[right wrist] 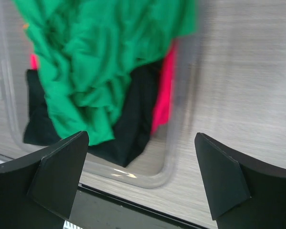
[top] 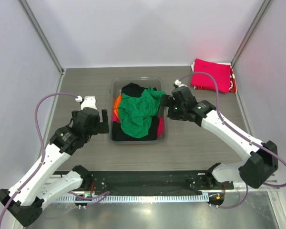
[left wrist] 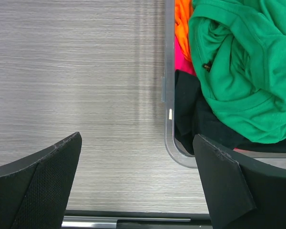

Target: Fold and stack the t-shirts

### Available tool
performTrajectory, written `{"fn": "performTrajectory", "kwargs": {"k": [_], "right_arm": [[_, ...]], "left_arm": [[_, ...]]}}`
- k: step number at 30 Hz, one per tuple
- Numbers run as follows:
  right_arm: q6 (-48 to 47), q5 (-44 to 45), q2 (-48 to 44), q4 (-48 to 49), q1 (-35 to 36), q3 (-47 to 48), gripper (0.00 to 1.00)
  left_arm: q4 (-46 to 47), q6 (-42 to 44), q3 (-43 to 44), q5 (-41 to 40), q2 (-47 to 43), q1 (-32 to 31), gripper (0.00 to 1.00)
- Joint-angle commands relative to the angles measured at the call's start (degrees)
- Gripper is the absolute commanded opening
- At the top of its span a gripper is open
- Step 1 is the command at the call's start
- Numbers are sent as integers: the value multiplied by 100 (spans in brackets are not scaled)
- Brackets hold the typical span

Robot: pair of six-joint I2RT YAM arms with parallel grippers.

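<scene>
A crumpled bright green t-shirt (top: 140,112) lies on top of black (top: 133,88), orange (top: 117,106) and magenta (top: 161,126) shirts in a clear tub (top: 138,141). A folded magenta-pink shirt (top: 210,75) lies at the back right. My left gripper (top: 105,121) is open and empty just left of the tub; its wrist view (left wrist: 138,176) shows the green shirt (left wrist: 248,67), orange shirt (left wrist: 183,24) and black shirt (left wrist: 190,109). My right gripper (top: 166,101) is open and empty at the tub's right side; its wrist view (right wrist: 142,176) shows the green shirt (right wrist: 95,62), black shirt (right wrist: 133,119) and magenta shirt (right wrist: 164,95).
The tub's rim (left wrist: 169,124) lies between my left fingers; its near right corner (right wrist: 167,167) is under my right gripper. Grey wood table (top: 86,86) spreads left of the tub. White walls enclose the table on three sides.
</scene>
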Motion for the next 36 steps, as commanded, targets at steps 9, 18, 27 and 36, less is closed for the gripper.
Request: {"fn": "performTrajectory", "kwargs": {"k": [9,18,27,36], "right_arm": [[-325,770,1878,-38,1258,2242,100],[-562,717,3190,-354,1328,3403,100],[-624,471,4130,-530,1469,3790,78],[-1080,1479,4167,-1882,1504,6352,1]], "left_arm": [[112,31,-41,-108,-814,20,100],[254,-4,-517,-90,-1765,20,100],[201,22,-490,-187,-1527,20,100],[236,13,-552,-257,-1624,20,100]]}}
